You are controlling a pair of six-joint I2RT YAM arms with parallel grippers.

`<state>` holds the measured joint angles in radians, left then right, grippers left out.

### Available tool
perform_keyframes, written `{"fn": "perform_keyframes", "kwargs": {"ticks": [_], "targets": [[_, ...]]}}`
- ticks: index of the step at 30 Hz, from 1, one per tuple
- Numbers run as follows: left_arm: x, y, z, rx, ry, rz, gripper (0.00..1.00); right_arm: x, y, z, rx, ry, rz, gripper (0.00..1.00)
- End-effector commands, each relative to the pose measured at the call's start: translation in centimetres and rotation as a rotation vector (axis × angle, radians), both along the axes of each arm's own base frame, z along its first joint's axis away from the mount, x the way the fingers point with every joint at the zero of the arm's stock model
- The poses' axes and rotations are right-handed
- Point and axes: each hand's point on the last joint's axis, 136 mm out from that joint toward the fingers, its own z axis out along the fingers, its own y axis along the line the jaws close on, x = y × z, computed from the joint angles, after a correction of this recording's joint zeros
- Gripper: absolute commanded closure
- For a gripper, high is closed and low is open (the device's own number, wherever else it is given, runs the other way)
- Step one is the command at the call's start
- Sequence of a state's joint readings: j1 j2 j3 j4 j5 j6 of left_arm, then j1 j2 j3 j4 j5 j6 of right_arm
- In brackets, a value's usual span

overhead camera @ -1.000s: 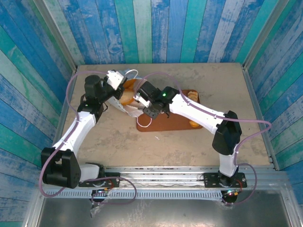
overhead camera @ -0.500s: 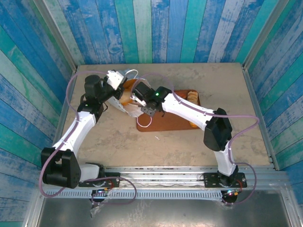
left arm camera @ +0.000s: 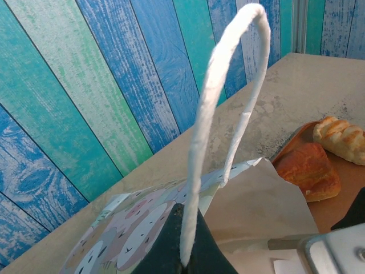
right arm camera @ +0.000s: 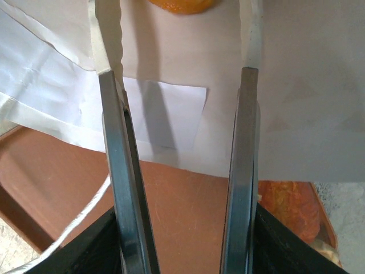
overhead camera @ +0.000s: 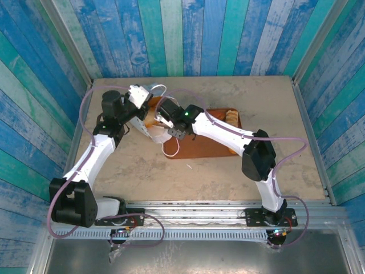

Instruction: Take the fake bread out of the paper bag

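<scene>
A mottled beige desk sits inside blue and teal plank walls. The left gripper is clenched on the upright cord handle of the paper bag. The right gripper stands half open over the bag's white paper, grasping nothing. Orange fake bread lies just beyond its tips, with more on the reddish tray.
</scene>
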<state>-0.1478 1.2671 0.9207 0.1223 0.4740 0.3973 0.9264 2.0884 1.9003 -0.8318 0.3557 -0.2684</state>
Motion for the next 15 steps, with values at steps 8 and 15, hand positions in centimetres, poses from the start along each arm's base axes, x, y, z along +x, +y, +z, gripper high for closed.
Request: {"fn": "perform_keyframes", "kwargs": {"ticks": [8,15], "targets": [[-0.40,-0.42,3.16,0.004,-0.085,-0.034,1.00,0.96,2.35,0.37,0.052,-0.031,0.095,0.46],[-0.35,-0.47,3.34,0.006,-0.086,-0.037,1.00,1.11,2.26,0.02,0.040,-0.037,0.111,0.45]]}}
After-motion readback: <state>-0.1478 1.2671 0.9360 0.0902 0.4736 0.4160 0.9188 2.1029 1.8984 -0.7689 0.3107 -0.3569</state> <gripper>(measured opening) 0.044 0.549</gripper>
